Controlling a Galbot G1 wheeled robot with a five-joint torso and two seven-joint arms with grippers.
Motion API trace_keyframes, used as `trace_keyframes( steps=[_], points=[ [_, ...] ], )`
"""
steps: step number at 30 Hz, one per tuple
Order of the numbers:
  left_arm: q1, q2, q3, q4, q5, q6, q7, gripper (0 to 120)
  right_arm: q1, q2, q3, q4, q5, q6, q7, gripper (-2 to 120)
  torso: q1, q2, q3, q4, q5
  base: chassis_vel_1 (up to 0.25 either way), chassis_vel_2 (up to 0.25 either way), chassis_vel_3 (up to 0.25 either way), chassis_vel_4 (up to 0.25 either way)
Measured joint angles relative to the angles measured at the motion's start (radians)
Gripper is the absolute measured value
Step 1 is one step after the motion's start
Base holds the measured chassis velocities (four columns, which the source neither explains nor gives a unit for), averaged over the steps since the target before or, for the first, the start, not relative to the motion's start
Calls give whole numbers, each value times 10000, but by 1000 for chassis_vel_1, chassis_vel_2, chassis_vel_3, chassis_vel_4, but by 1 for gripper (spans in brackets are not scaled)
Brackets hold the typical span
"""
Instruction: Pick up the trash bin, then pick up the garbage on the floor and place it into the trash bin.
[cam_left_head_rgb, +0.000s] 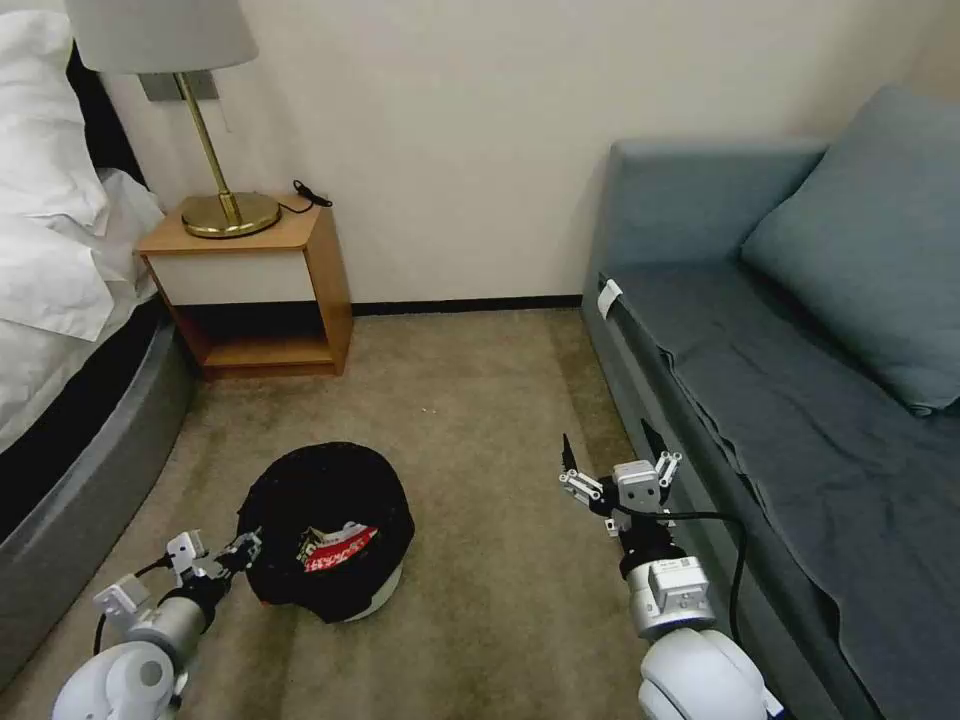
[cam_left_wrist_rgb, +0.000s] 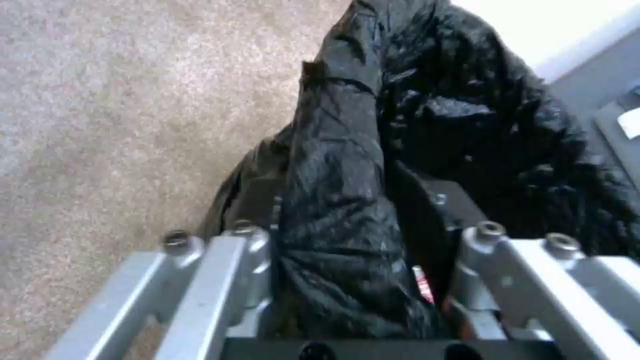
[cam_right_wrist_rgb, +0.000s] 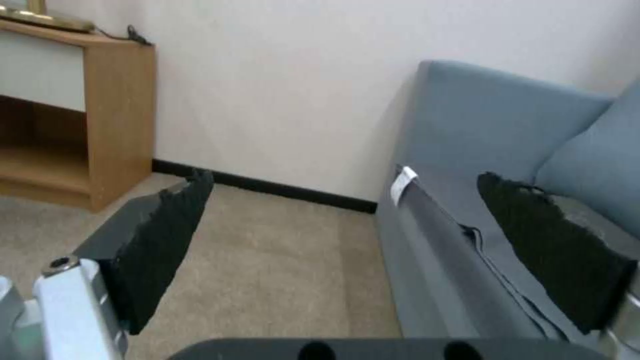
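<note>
Lamp shade (cam_left_head_rgb: 160, 35) cut off by top edge.

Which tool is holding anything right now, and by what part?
Left tool is opening around the trash bin's bag-covered rim, rim fold between its fingers. Right tool is open, holding nothing.

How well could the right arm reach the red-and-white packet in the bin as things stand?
Probably yes: the right end effector hangs open beside the sofa, with bare carpet between it and the trash bin. The packet lies exposed inside.
</note>
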Motion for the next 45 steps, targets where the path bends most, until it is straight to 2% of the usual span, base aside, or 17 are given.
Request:
trace_keyframes(
  steps=[3, 5, 8, 9, 11, 15, 20, 23, 24, 27, 28, 31, 32, 35, 37, 41, 45],
  points=[
    [-17, -13, 0, -91, 49, -11, 4, 55, -31, 6, 30, 18, 0, 19, -5, 100, 0, 0, 0, 0, 2, 0, 0, 0, 0],
    [-6, -20, -57, -285, 140, -49, 28, 67, -48, 41, 54, 26, 4, 28, -12, 100, 0, 0, 0, 0, 0, 0, 0, 0, 0],
    [18, -16, -105, -378, 218, -65, 52, 72, -45, 55, 61, 26, 10, 29, -13, 100, 0, 0, 0, -1, 1, 0, 0, 0, 0],
    [82, 2, -240, -536, 487, -152, 139, 82, 13, 49, 81, 26, 39, 29, -22, 100, 0, 0, 0, 0, 1, 0, 0, 0, 0],
    [108, 11, -313, -611, 637, -194, 186, 84, 46, 44, 87, 26, 52, 29, -22, 100, 0, -1, 0, 0, 0, 0, 0, 0, 0],
    [296, 81, -720, -1253, 1107, -375, 462, 99, 87, 33, 143, 21, 113, 27, -23, 100, 0, -1, 0, 0, 2, 0, 0, 0, 0],
    [412, 96, -998, -1647, 1671, -938, 1035, 100, -4, 184, 197, 20, 104, 27, -23, 100, 0, 0, 0, 1, 2, 0, 0, 0, 0],
    [495, -28, -1084, -1750, 2940, -2269, 2144, 100, -168, 630, 291, 22, 18, 76, -8, 100, 0, 0, 0, 0, 1, 0, 0, 0, 0],
    [495, -28, -1084, -1750, 2940, -2269, 2144, 100, -168, 630, 291, 22, 18, 76, -8, 100, 0, 0, 0, 0, 1, 0, 0, 0, 0],
    [630, -336, -849, -1749, 3475, -3450, 2657, 100, -426, 1036, 430, 22, -147, 186, -3, 100, 0, -1, 0, 0, 0, 0, 0, 0, 0],
    [630, -336, -849, -1749, 3475, -3450, 2657, 100, -426, 1036, 430, 22, -147, 186, -3, 100, 0, -1, 0, 0, 0, 0, 0, 0, 0],
    [813, -762, -502, -1893, 3657, -4437, 2690, 100, -753, 1303, 515, 43, -395, 309, -19, 100, 0, 0, 0, -1, 1, 0, 0, 0, 0],
    [813, -762, -502, -1893, 3657, -4437, 2690, 100, -753, 1303, 515, 43, -395, 309, -19, 100, 0, 0, 0, -1, 1, 0, 0, 0, 0],
    [1234, -1200, -169, -2355, 3805, -5048, 2430, 100, -1070, 1557, 578, 119, -746, 382, -41, 100, 0, 0, 0, -1, 1, 0, 0, 0, 0],
    [1365, -1290, -111, -2479, 3869, -5141, 2394, 100, -1149, 1615, 590, 128, -855, 406, -54, 100, 0, 0, 0, -1, 3, 0, 0, 0, 0],
    [2225, -1706, 187, -3131, 4213, -5388, 1958, 100, -1652, 1864, 702, 273, -1413, 539, -89, 100, 0, 0, 0, 0, 3, 0, 0, 0, 0],
    [2899, -1890, 348, -3522, 4284, -5400, 1611, 100, -1986, 1995, 835, 376, -1741, 627, -89, 100, 0, 0, 0, 0, 2, 0, 0, 0, 0]
  ],
)
